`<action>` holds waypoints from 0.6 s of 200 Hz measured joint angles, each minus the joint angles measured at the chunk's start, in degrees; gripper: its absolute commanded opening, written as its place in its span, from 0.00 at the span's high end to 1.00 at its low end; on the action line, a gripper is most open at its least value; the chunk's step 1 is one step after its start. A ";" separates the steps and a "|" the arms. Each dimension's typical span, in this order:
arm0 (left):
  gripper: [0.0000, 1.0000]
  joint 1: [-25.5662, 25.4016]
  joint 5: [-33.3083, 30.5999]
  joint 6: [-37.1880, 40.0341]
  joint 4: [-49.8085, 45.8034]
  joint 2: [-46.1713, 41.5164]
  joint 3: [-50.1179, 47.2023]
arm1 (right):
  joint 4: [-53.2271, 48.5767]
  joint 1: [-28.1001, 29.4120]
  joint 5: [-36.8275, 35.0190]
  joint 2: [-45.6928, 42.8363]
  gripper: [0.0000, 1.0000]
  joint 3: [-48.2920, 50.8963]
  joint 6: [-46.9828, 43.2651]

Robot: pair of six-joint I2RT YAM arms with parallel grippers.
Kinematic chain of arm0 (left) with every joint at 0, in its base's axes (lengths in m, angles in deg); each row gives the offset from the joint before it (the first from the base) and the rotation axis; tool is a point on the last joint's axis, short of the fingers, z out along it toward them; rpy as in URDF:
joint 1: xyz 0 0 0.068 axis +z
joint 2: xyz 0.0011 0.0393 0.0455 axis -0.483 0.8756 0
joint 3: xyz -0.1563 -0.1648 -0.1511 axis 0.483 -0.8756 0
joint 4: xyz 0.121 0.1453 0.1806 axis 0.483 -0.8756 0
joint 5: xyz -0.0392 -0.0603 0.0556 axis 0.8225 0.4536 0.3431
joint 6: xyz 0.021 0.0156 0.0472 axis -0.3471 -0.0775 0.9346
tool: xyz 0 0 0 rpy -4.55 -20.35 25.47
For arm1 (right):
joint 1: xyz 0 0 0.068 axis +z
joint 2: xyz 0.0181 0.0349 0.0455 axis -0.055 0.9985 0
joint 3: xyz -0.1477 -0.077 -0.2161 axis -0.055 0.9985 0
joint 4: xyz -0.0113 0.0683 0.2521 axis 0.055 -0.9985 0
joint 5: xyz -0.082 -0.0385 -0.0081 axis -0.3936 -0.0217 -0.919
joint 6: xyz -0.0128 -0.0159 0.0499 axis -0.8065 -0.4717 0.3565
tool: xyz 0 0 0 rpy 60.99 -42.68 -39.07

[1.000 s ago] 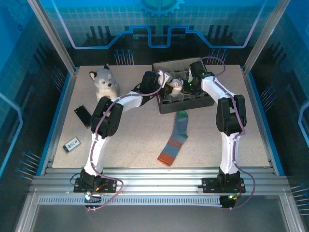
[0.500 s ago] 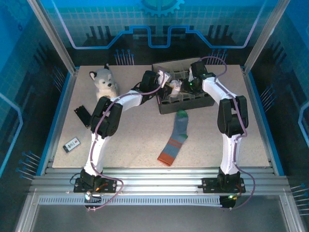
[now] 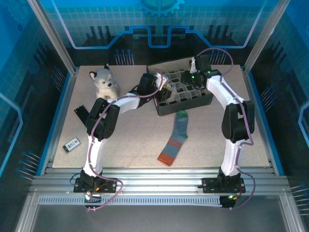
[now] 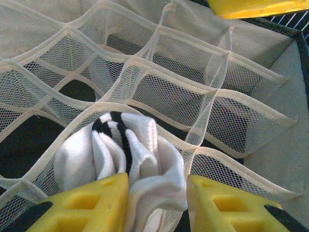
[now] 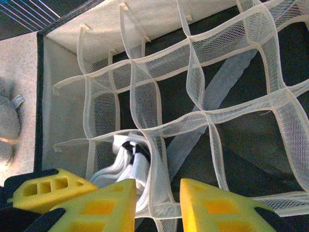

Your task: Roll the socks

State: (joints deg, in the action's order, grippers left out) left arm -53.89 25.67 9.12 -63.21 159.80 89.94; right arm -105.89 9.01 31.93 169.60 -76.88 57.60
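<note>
Prob. robot lab cell, alu frame (image 3: 159, 182), blue panel walls (image 3: 159, 19)

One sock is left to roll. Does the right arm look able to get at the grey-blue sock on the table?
Probably yes. The grey-blue sock lies flat on bare table just in front of the organizer, uncovered; the right gripper is part open above the organizer.

Blue-lit grid panels (image 3: 96, 24) wall in a speckled beige worktop (image 3: 135, 135), with aluminium posts (image 3: 52, 36) and rails (image 3: 159, 176) framing it.
</note>
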 measured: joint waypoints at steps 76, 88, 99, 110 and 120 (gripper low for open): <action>0.57 3.54 1.38 -5.84 1.46 -7.76 -6.10 | -1.01 1.18 -0.22 -2.78 0.70 2.75 -0.61; 0.57 4.11 2.10 -6.14 1.29 -10.01 -6.25 | -1.20 1.18 -0.24 -5.55 0.70 5.22 -0.66; 0.57 4.42 2.91 -6.49 1.16 -12.37 -6.25 | -1.51 1.20 -0.26 -8.50 0.70 7.85 -0.66; 0.57 4.50 3.69 -6.97 0.61 -14.53 -6.25 | -1.77 1.25 -0.28 -11.74 0.70 10.73 -0.61; 0.58 4.50 4.39 -7.26 -0.28 -16.85 -6.27 | -1.88 1.38 -0.63 -15.04 0.70 13.81 -0.59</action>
State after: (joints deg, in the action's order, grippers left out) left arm -49.39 30.06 1.87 -63.49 142.95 83.66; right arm -107.77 10.39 31.30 154.57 -63.07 57.01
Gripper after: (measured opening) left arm 0.427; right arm 0.300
